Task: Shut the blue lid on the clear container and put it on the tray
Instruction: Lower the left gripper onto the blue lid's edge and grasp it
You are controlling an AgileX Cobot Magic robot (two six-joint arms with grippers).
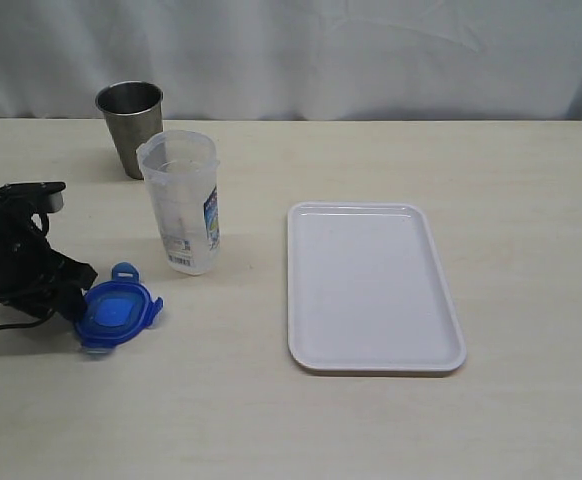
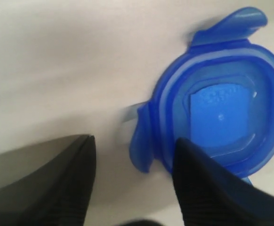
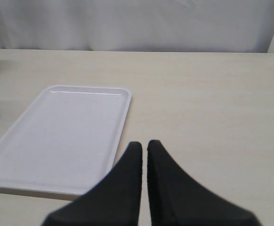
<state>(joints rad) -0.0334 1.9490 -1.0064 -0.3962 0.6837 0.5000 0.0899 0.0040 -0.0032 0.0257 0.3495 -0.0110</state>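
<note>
We see left gripper spread astride one flap of the roundish blue plastic lid, right gripper closed near the flat white tray

You're at a robot test bench, not a home: bare beige table, white curtain behind, black robot arm over it.

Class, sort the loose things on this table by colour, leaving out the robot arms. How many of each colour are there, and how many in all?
Blue: 1, the lid
Clear: 1, the container
Grey: 1, the cup
White: 1, the tray
Total: 4
</note>
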